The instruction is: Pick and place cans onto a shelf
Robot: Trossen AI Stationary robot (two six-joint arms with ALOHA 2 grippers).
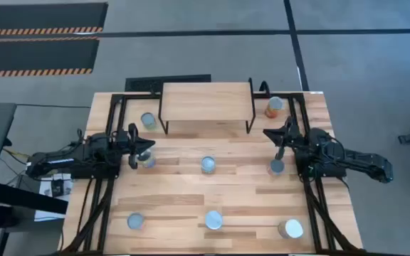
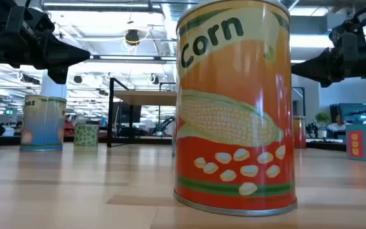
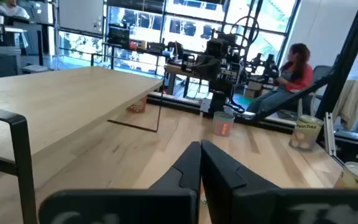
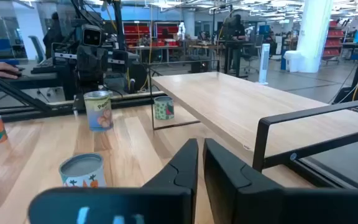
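Shelf (image 1: 206, 99) stood at the far middle of the table (image 1: 191, 199), its top bare: no can on it yet. All eight cans sat on the tabletop. One was just beside the shelf's left legs (image 1: 148, 120), one at its right end near the table corner (image 1: 274, 107), three lay in a loose row across the middle, and three sat along the near edge, the corn can (image 2: 236, 108) among them, filling the low view.

My left claw (image 1: 145, 147) hovered above the can (image 1: 146, 161) at the left of the middle row, fingers pressed together, nothing between them. My right claw (image 1: 272, 134) hung by the shelf's right end, above the can (image 1: 276, 167) on the right of the middle row; its fingers (image 4: 185, 165) stood nearly together with a thin gap, empty.

Judgement: both claws were raised clear of the cans, likely so as not to knock them. No pick begun. Fingers need to part before either descends on a can.
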